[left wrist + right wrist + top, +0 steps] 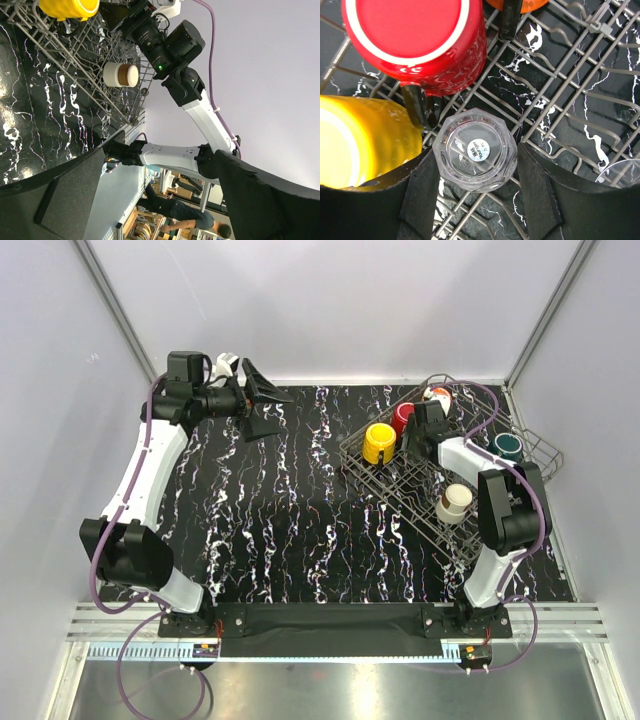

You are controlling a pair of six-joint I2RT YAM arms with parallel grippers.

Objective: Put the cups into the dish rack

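The grey wire dish rack (400, 486) stands at the right. In it lie a yellow mug (379, 443), a red mug (403, 416), an orange mug (438, 393), a dark teal cup (508, 446) in the side basket, and a brown-and-cream cup (455, 502). My right gripper (420, 432) reaches down into the rack. In the right wrist view it (475, 150) is closed on a clear glass (475, 149) standing upside down on the rack floor (560, 65), beside the red mug (415, 40) and the yellow mug (365, 140). My left gripper (268, 408) is open and empty, raised at the far left.
A second clear glass rim (622, 175) shows at the right edge of the right wrist view. Upright tines stand around the glass. The left wrist view looks across at the rack (75, 55), the brown-and-cream cup (121, 74) and the right arm (170, 45). White walls enclose the marbled black table (280, 510).
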